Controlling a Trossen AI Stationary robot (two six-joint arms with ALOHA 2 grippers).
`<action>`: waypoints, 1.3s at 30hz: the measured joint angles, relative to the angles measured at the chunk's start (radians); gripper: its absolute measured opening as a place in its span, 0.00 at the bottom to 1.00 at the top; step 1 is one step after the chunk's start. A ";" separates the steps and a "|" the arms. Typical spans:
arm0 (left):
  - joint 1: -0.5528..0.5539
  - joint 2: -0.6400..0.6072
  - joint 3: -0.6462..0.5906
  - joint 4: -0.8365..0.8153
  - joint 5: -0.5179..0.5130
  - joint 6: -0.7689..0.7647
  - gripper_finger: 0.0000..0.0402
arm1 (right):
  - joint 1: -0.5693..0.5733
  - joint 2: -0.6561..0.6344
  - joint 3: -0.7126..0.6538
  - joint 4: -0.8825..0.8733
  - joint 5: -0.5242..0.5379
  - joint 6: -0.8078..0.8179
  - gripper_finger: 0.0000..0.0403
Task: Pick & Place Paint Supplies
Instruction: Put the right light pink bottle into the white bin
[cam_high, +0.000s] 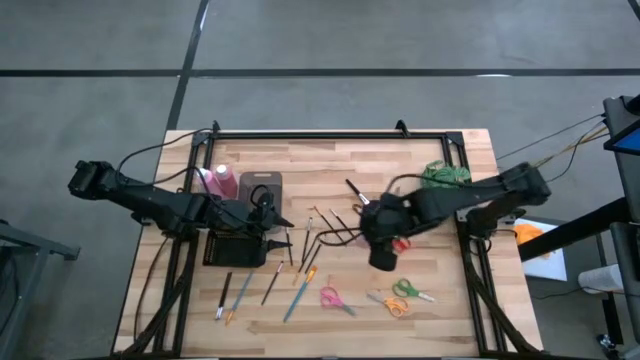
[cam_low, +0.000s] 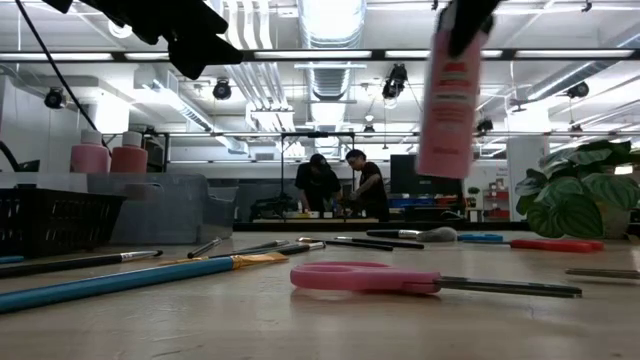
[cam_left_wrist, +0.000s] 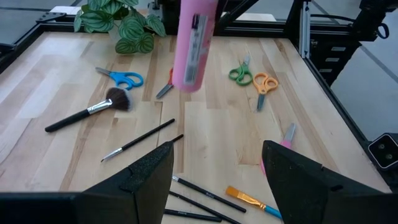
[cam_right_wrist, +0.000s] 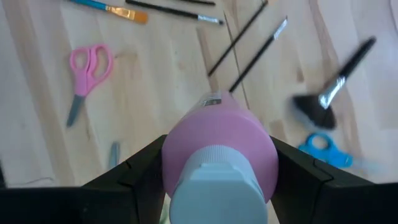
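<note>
High view, left to right. The left gripper (cam_high: 268, 222) hovers above a black basket (cam_high: 236, 248) at the table's left; its fingers (cam_left_wrist: 148, 180) stand apart with nothing between them. Behind the basket, two pink bottles (cam_high: 222, 182) with white caps sit by a grey bin (cam_high: 262, 186). Thin paintbrushes (cam_high: 297, 255) lie scattered from the basket toward the table's near edge, their long axes mostly running front to back, some slanted; a blue-handled brush (cam_low: 130, 280) with an orange ferrule lies in the foreground of the low view, just left of pink scissors (cam_low: 400, 279). At centre right, the right gripper (cam_high: 384, 250) grips a third pink bottle (cam_right_wrist: 217, 143) around its body near the white cap. This bottle hangs clear of the table (cam_high: 440, 310), long axis roughly vertical and slightly tilted, cap up and base down; its label strip shows in the left wrist view (cam_left_wrist: 194, 40). Beneath and beyond it lie a stubby black brush (cam_left_wrist: 87, 114) with a dark bristle head, blue scissors (cam_left_wrist: 121, 78), and green and orange scissors (cam_left_wrist: 254, 78). A leafy plant (cam_high: 443, 174) stands near the far right edge. Several thin paintbrushes lie between the hanging bottle and the basket.
</note>
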 joint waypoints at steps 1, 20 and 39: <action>0.000 0.000 0.000 0.000 0.000 0.000 0.61 | -0.007 0.026 0.022 0.000 -0.001 -0.026 0.55; 0.000 0.000 0.000 0.000 0.000 0.000 0.61 | -0.064 0.405 0.397 -0.010 -0.131 -0.207 0.55; -0.001 0.000 0.000 -0.028 0.002 0.004 0.61 | -0.061 0.571 0.575 -0.042 -0.178 -0.213 0.55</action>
